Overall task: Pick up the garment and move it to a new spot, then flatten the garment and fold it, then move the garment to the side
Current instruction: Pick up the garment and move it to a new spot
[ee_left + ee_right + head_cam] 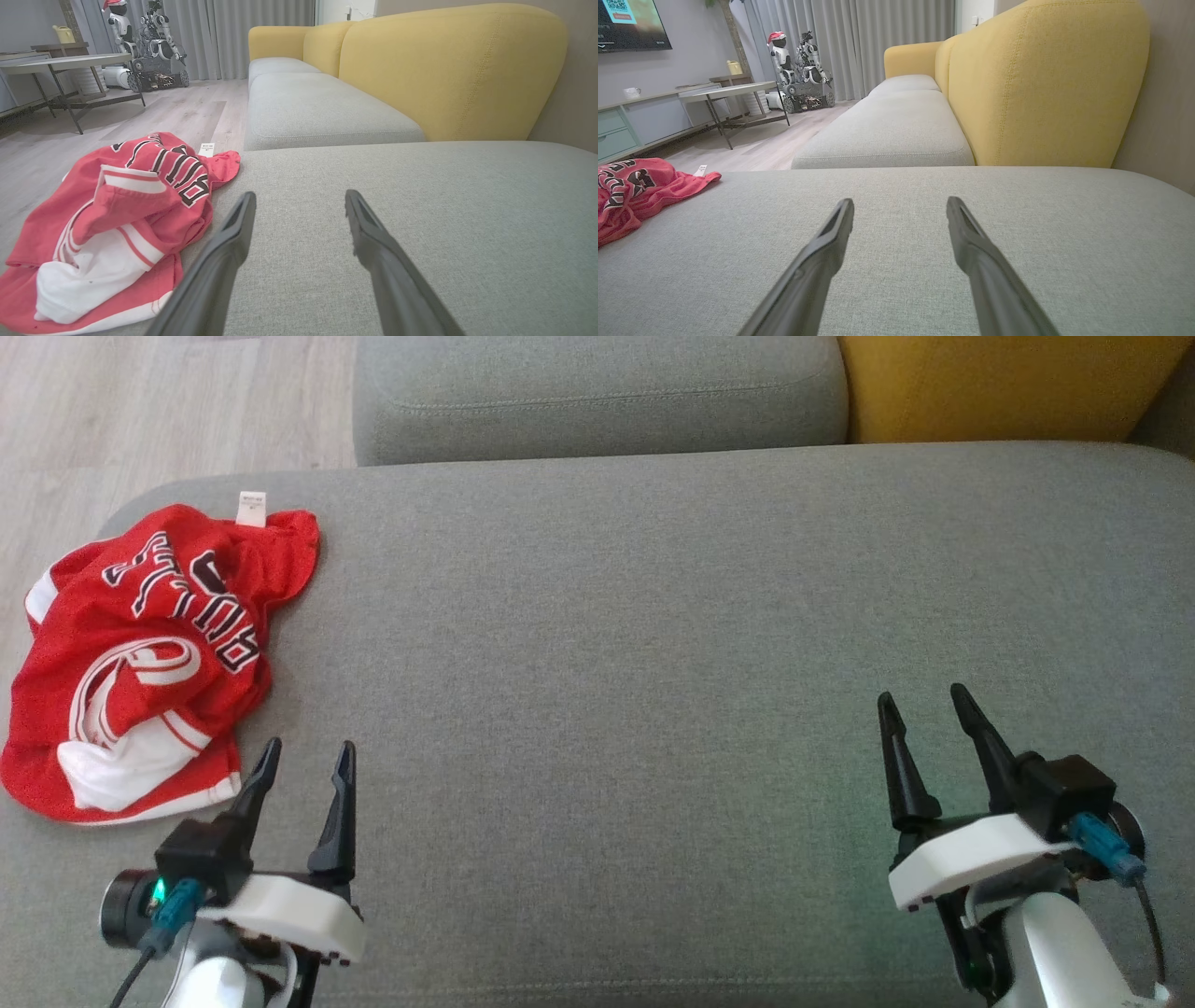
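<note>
A: Start at the bottom of the head view. What are the claws doing?

B: The left gripper point(310, 744) sits at the lower left and the right gripper point(920, 693) at the lower right. Each has its two fingers spread apart with nothing between them. The tips point up the frame, over the grey seat cushion point(653, 616).

A: Why wide and empty?

B: I read it as a ready pose before the first pick. The jaws stand apart so they can take cloth.

A: Where is the garment?

B: The red jersey point(140, 663) lies crumpled at the left of the frame, just above and left of the left gripper's fingertips. It is near them but not touching. It is bunched up, with white trim and dark lettering showing, and a small white label point(251, 509) sticks out at its upper edge. Its left side reaches the cushion's rounded edge, but I cannot tell whether it hangs over.

A: Why does that matter?

B: The left arm is the near one, so it probably reaches first. The right gripper is well apart, across the bare middle of the cushion. That open stretch looks like the natural new spot for laying the jersey flat.

A: And farther up?

B: There is a second grey cushion point(597, 401) at top centre and a yellow backrest point(1008, 383) at the upper right. Pale wood floor point(140, 411) fills the upper left.
</note>
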### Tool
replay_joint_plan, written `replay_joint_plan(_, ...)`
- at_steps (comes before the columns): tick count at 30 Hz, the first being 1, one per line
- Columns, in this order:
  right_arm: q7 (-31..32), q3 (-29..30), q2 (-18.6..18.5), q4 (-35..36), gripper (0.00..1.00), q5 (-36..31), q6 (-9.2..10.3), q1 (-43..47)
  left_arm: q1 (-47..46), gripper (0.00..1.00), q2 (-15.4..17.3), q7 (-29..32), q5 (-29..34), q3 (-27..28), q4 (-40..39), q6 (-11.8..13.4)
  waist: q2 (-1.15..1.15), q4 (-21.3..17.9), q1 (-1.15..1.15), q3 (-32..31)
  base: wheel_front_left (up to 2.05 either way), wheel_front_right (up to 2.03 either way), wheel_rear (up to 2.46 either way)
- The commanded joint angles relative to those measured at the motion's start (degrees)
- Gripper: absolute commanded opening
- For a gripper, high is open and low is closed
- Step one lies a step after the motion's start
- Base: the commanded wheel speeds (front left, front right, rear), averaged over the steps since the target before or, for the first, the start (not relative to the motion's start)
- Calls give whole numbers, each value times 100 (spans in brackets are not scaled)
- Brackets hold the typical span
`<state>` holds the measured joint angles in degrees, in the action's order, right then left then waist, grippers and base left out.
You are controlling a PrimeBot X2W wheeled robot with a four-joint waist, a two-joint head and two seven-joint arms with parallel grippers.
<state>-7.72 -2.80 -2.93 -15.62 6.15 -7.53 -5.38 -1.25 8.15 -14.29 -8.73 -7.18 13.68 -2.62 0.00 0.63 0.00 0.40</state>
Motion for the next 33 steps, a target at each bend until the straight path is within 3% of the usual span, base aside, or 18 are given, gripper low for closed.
replay_joint_plan(1, -38, -93, 4, 159, 100, 53, 4, -273, -292, 100, 46, -71, 21, 227, -146, -27, 0, -1, 0, -1, 0, 0, 0)
replay_joint_plan(15, -72, -28, 5, 199, 100, 113, 4, -267, -355, 100, 9, -71, -2, 293, -135, -47, 0, 185, 0, 7, 0, 0, 0)
replay_joint_plan(33, 32, -355, 5, 577, 100, 300, 4, -64, -351, 100, 47, -71, -47, 536, -124, 50, 0, 1893, 0, -37, 0, 0, 0)
